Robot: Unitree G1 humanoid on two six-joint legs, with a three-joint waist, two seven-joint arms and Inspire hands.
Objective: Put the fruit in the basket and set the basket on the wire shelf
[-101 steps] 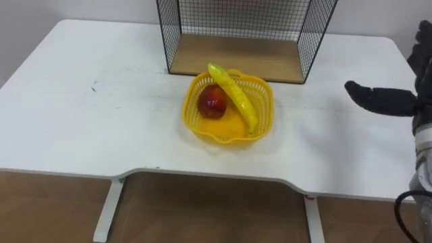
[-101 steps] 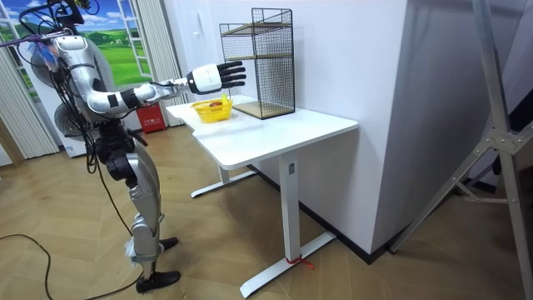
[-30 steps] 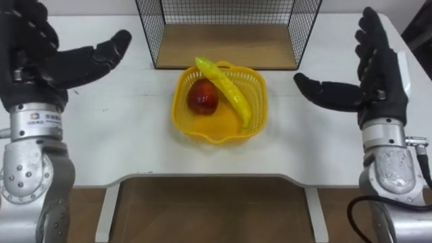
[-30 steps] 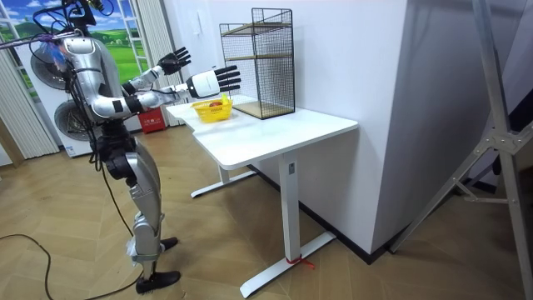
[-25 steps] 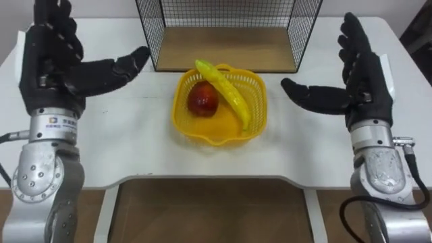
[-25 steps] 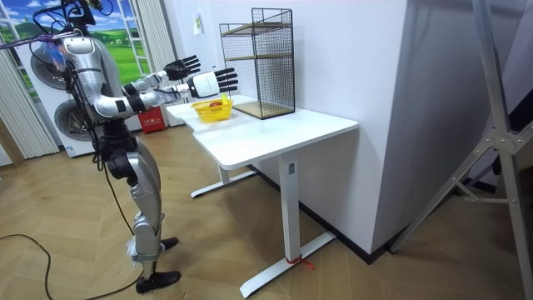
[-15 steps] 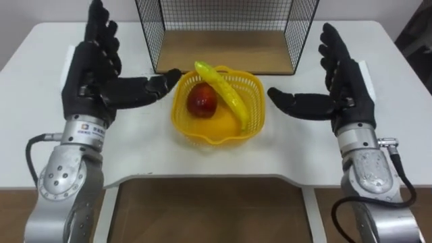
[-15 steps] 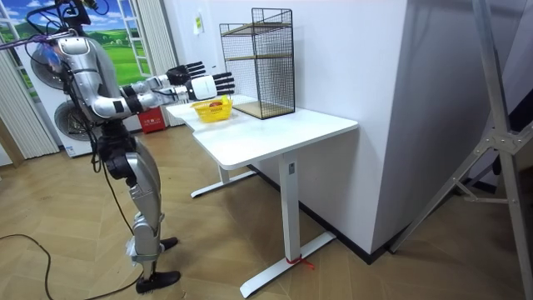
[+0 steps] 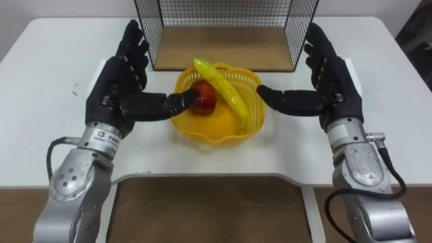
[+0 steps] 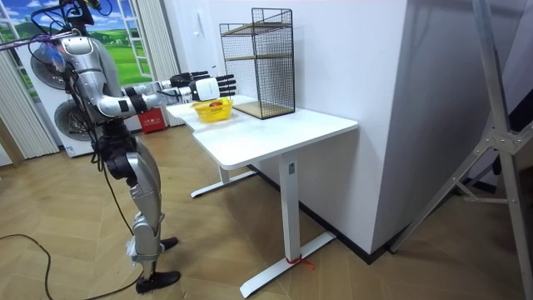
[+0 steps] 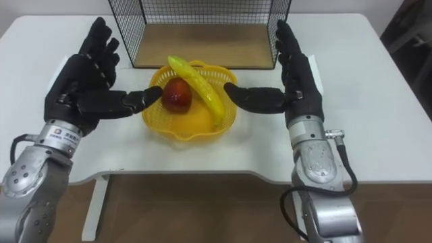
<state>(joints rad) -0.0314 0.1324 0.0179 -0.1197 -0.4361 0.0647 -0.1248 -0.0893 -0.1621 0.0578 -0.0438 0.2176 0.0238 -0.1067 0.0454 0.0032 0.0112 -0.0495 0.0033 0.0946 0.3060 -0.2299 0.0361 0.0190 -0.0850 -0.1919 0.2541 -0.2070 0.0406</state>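
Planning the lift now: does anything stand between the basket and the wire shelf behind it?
Nothing visible does. The basket sits just before the open front of the wire shelf, with left hand and right hand flanking it.

A white table point(image 9: 54, 74) with a shallow curved cut-out in its near edge stands on white legs over a brown wooden floor point(image 10: 250, 250), its back against a white wall. A small red mark point(image 10: 301, 263) lies on the floor by the table's nearest foot. Beyond the table a red object point(image 10: 151, 119) sits low beside pale curtains point(image 10: 158, 50) and a green landscape scene point(image 10: 108, 37). A slanted metal stand point(image 10: 491, 142) leans at the room view's right, before a white partition point(image 10: 441, 108).
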